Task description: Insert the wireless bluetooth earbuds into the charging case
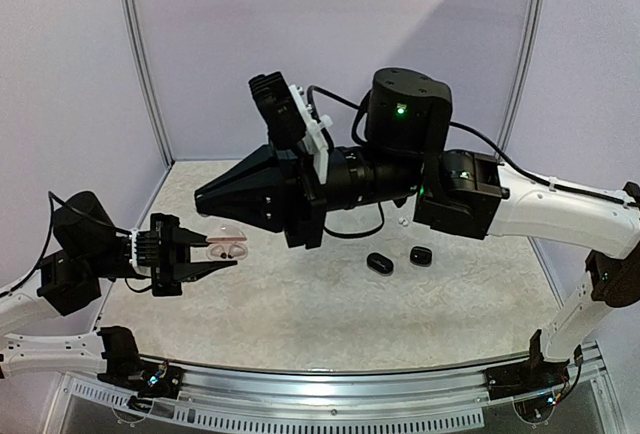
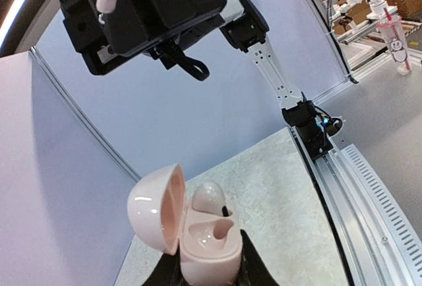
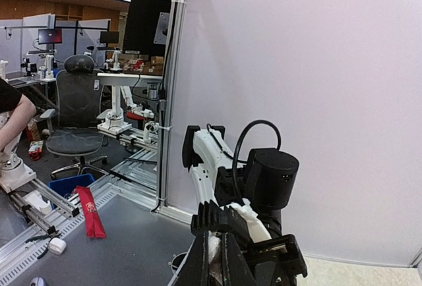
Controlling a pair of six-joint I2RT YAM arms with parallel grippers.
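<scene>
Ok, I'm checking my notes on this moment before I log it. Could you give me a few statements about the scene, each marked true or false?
1. The left pincer holds the charging case with its lid open. True.
2. The charging case rests on the table. False: it is held up off the table.
3. Two small black oval items lie on the table, right of centre. True.
4. The right pincer hangs over the black items. False: it reaches across to the left, close above the charging case.
</scene>
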